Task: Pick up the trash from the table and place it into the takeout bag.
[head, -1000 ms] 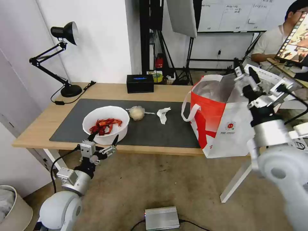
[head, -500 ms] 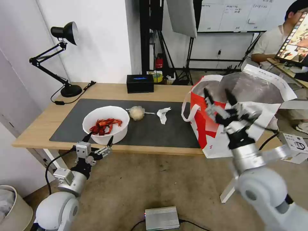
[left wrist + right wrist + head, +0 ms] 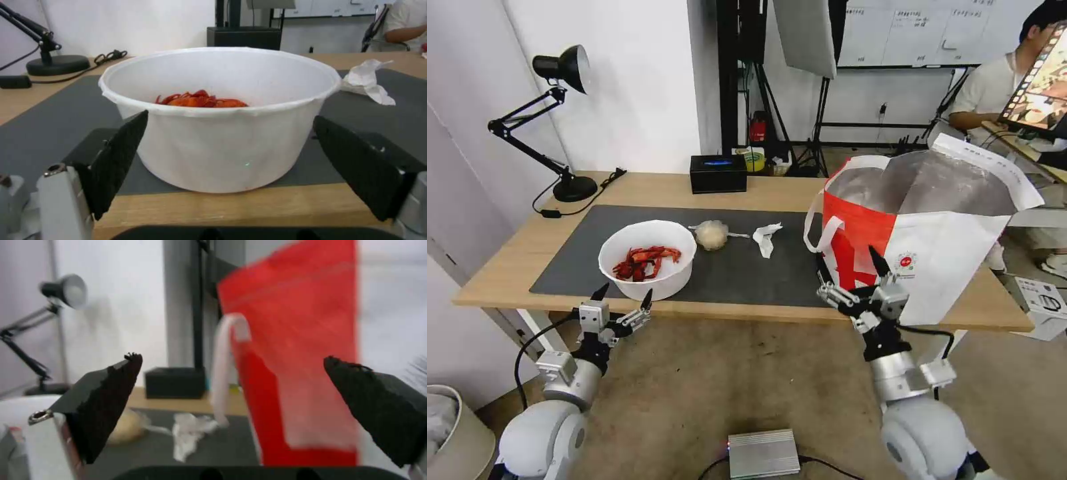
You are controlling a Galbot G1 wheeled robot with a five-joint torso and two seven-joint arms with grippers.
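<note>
Flanking bowl (image 3: 218, 123) (shells visible inside), left end effector (image 3: 622, 297) spread; right end effector (image 3: 850, 269) spread by takeout bag (image 3: 954, 260)

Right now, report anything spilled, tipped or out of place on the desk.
Nothing stands out. The bowl sits upright with its shells inside, the tissue and knotted bag lie on the mat, and the takeout bag stands open.

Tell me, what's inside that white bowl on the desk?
Red crayfish shells lie piled at the bottom of the white bowl. From the left wrist view the bowl's near wall covers most of the pile, so whatever lies beneath the top shells cannot be seen.
</note>
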